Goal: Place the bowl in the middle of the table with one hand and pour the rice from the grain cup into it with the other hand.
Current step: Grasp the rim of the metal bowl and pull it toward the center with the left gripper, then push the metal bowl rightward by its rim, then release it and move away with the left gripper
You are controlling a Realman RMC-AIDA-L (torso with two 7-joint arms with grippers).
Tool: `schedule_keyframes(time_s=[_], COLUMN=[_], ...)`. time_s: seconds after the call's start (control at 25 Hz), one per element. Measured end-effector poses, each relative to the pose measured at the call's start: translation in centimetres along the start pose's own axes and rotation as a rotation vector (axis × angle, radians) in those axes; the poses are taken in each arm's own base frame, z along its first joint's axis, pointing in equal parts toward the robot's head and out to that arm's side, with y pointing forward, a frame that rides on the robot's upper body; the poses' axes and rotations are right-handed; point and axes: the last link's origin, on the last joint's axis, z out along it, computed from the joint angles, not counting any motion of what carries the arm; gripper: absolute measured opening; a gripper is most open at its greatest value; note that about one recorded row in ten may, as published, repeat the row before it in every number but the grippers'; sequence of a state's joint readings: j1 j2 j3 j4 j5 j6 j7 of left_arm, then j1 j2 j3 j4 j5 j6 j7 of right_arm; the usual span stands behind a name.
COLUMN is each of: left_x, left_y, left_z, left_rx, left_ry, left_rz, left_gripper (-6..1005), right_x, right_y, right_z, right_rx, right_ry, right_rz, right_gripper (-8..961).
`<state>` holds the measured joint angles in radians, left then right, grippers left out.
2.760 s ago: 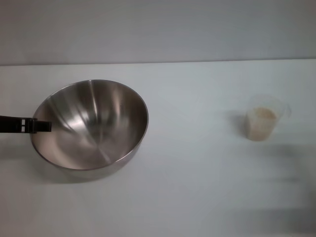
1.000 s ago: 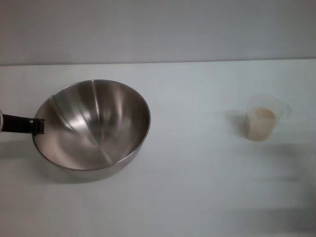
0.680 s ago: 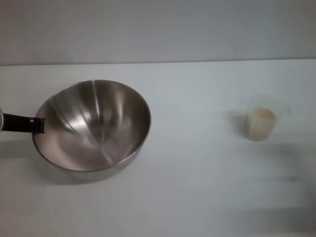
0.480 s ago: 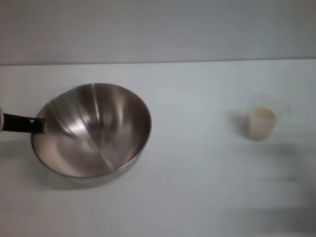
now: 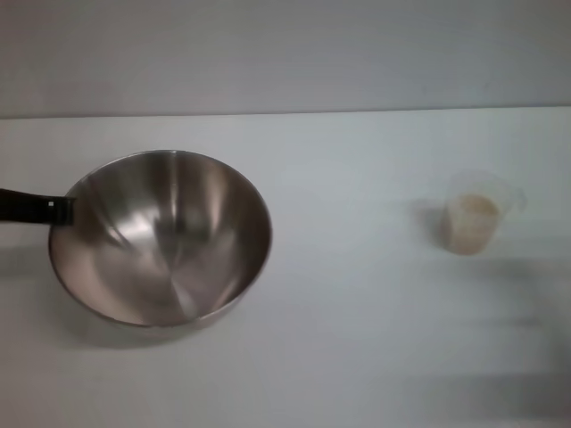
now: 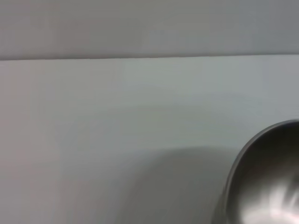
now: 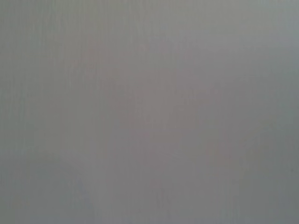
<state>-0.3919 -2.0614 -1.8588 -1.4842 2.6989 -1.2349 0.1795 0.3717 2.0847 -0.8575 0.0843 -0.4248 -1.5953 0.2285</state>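
The steel bowl (image 5: 161,236) is at the left of the white table (image 5: 357,312), tilted, with a shadow under it. My left gripper (image 5: 62,210) reaches in from the left edge. One black finger (image 5: 31,206) lies across the bowl's left rim and grips it; the other finger is hidden. The left wrist view shows part of the bowl's wall (image 6: 266,182). The clear grain cup (image 5: 480,214) stands upright at the right, about half full of pale rice (image 5: 471,223). My right gripper is out of view; its wrist view shows only blank grey.
The table's far edge (image 5: 285,113) meets a plain grey wall. Bare white tabletop lies between the bowl and the cup.
The bowl has shifted slightly toward me and to the left and changed its tilt, with my left finger drawing back leftward with it. The cup has not moved.
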Motion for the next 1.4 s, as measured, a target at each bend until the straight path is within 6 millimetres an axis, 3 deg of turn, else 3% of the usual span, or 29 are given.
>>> schedule_keyframes(time_s=[0.6,1.04,1.4], left_x=[2.3,3.0,3.6], left_y=[0.5,3.4,6.3], left_z=[-1.0,-1.2,-0.1], left_rx=[-0.196,-0.335,-0.352], left_ry=[0.019,0.034,0.059], left_rz=[-0.053,-0.038,0.024], left_gripper=[42,46,49], right_x=[0.0,0.0,-0.1], right_y=[0.0,0.0,0.0], right_z=[0.0,0.0,0.1], right_rx=[-0.001,0.001,-0.002], right_ry=[0.001,-0.001,-0.005], right_rz=[0.000,-0.001,-0.002], right_gripper=[662,662,662])
